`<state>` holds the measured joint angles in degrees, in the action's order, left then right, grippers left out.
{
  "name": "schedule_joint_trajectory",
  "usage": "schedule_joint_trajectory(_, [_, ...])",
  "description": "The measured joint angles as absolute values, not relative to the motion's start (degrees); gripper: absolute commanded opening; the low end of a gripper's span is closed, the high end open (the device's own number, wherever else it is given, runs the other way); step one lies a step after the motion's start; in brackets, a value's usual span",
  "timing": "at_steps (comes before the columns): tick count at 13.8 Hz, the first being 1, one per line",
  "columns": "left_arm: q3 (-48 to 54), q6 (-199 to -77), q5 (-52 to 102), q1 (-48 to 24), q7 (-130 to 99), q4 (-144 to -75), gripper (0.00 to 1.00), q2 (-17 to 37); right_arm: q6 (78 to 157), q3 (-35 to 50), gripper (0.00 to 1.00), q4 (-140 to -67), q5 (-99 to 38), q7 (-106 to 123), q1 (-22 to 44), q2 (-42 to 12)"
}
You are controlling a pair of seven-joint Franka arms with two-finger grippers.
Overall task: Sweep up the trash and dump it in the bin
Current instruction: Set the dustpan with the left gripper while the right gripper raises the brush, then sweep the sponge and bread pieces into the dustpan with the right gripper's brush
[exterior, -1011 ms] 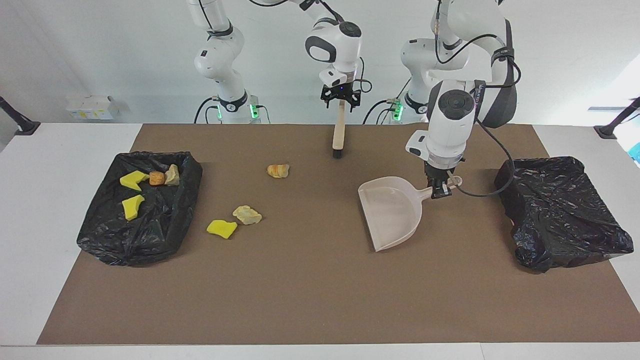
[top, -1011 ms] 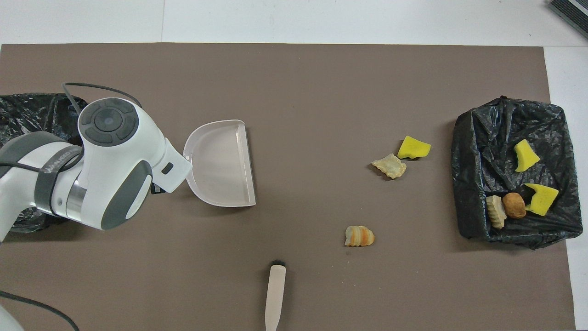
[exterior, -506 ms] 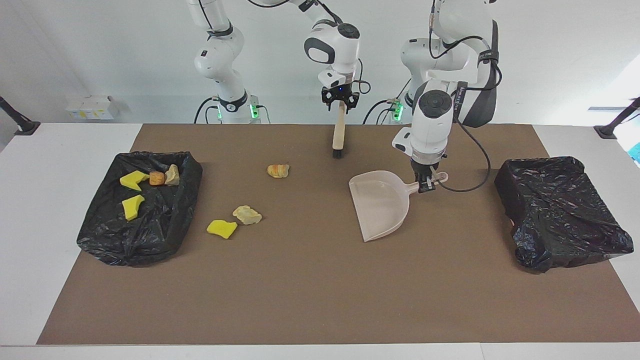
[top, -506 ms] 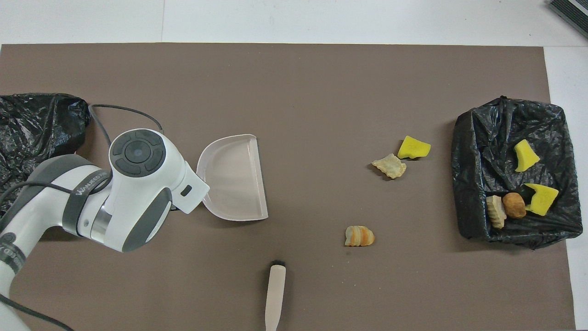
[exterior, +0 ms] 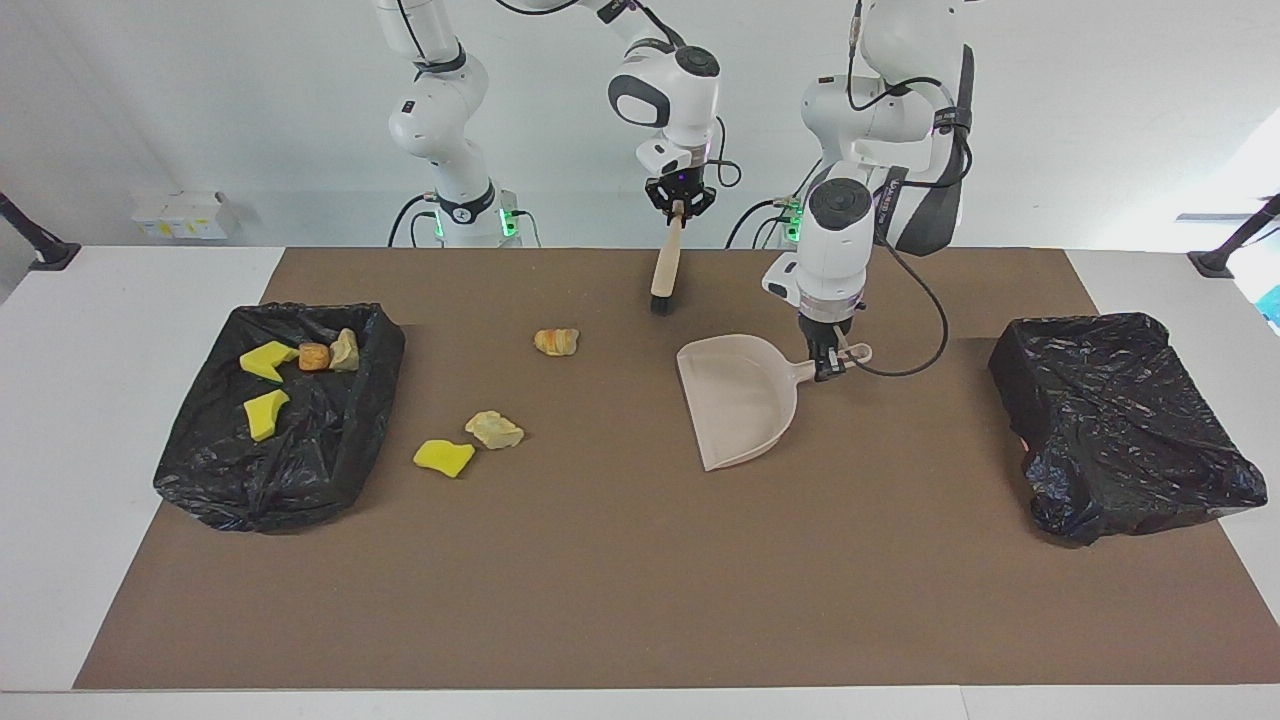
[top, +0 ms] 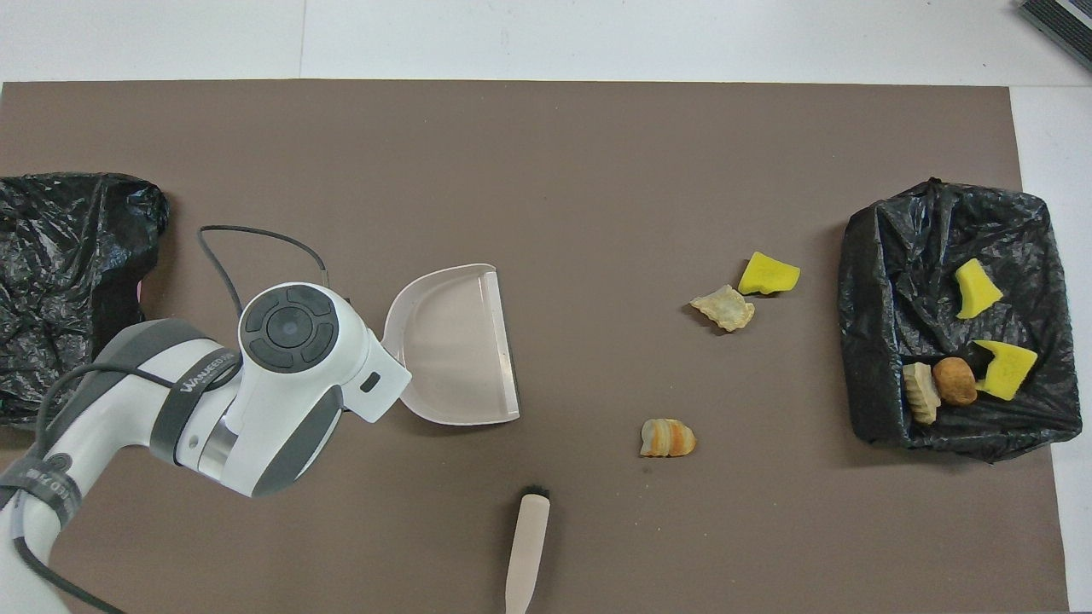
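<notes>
Three pieces of trash lie on the brown mat: a striped tan-orange lump (exterior: 556,341) (top: 668,437), a pale tan lump (exterior: 494,429) (top: 723,307) and a yellow chunk (exterior: 444,457) (top: 769,274). More yellow and tan scraps (exterior: 266,412) (top: 954,380) sit in the black-bagged bin (exterior: 330,450) (top: 879,341) at the right arm's end. My left gripper (exterior: 830,362) is shut on the handle of the beige dustpan (exterior: 740,400) (top: 456,345), low over the mat's middle, mouth toward the trash. My right gripper (exterior: 678,198) is shut on the beige brush (exterior: 664,270) (top: 527,546), which hangs bristles down and slightly tilted.
A second black-bagged bin (exterior: 1120,430) (top: 68,256) stands at the left arm's end of the mat. The left arm's cable (exterior: 925,340) loops beside the dustpan handle. White table borders the mat on three sides.
The left arm has carried the dustpan away from the bin at its end toward the middle of the mat. The right gripper has closed on the brush handle, and the brush has tilted.
</notes>
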<state>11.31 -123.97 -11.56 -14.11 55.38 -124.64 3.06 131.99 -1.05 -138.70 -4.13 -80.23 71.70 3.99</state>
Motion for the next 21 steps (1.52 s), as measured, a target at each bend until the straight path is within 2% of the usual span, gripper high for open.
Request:
schedule_joint_trajectory(4, [11.35, -124.5, -11.56, -15.6, 55.18, -125.68, 0.0, 3.04, 128.76, -1.23, 0.0, -136.11, -2.1, -79.32, 69.59, 4.05])
schedule_joint_trajectory(8, [11.35, -124.63, -11.56, -15.83, 55.18, -126.07, 0.0, 2.82, 120.62, -1.58, 0.0, -130.1, -1.88, -68.76, 60.82, 6.12])
schedule_joint_trajectory(12, [11.51, -124.73, -14.54, -16.72, 52.06, -126.71, 0.0, 2.43, 119.54, -2.25, 0.0, -129.59, -1.84, -57.79, 53.06, 9.48])
schedule_joint_trajectory(21, [11.55, -124.7, -16.76, -17.68, 49.15, -128.25, 0.0, 1.45, 118.61, -2.64, 0.0, -127.42, -1.52, -31.41, 31.8, 8.9])
